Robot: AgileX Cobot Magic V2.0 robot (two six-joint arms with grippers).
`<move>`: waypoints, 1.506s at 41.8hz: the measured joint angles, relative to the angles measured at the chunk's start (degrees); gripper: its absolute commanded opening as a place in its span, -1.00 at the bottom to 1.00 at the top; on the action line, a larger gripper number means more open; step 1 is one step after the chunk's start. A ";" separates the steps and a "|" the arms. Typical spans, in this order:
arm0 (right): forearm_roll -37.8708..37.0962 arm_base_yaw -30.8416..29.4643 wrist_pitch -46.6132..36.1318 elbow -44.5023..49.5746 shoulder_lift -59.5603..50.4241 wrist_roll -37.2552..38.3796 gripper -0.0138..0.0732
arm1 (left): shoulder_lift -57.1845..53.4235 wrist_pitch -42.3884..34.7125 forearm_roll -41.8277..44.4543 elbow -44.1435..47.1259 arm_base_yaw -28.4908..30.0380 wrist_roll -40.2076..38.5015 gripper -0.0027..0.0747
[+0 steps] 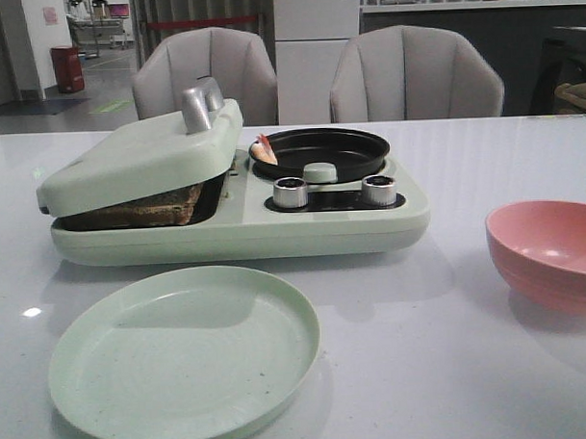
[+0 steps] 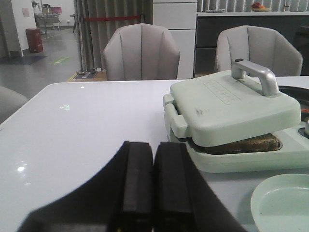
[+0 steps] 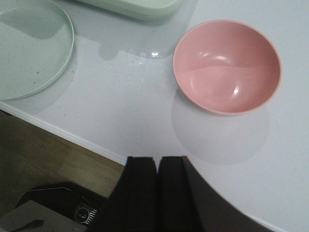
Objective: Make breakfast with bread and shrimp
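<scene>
The bread (image 1: 139, 211) sits under the press lid (image 1: 142, 155), left of center; the shrimp (image 1: 264, 150) lies at the pan (image 1: 320, 153) rim. Left gripper (image 2: 152, 186) and right gripper (image 3: 158, 186) are clenched, holding nothing. Lift the lid by its handle (image 1: 200, 105), straight up.

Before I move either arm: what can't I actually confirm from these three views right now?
- Bread: front and left wrist views show only a browned edge under the lid; number of slices hidden.
- Shrimp: small, at the pan rim in the front view; the left wrist view's edge cuts the pan off.
- Pink bowl: cut by the front view's right edge.
- Neither arm appears in the front view.
</scene>
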 measured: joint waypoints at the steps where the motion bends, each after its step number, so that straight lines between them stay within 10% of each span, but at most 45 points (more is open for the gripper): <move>1: 0.00 0.00 0.00 0.00 0.00 0.00 -0.58 | 0.00 0.00 0.00 0.00 0.00 0.00 -0.67; 27: -2.75 -19.91 -26.98 25.30 -32.53 -0.11 -0.58 | 0.00 -0.14 0.00 0.00 0.00 0.00 -0.67; 45: -2.75 -21.08 -45.15 39.03 -37.45 -0.11 -0.58 | 0.00 -0.14 0.00 0.00 0.00 0.00 -0.67; 63: 0.46 -21.57 -45.59 39.03 -37.45 -4.35 -0.58 | 0.00 -0.14 0.00 0.00 -0.13 0.00 -0.67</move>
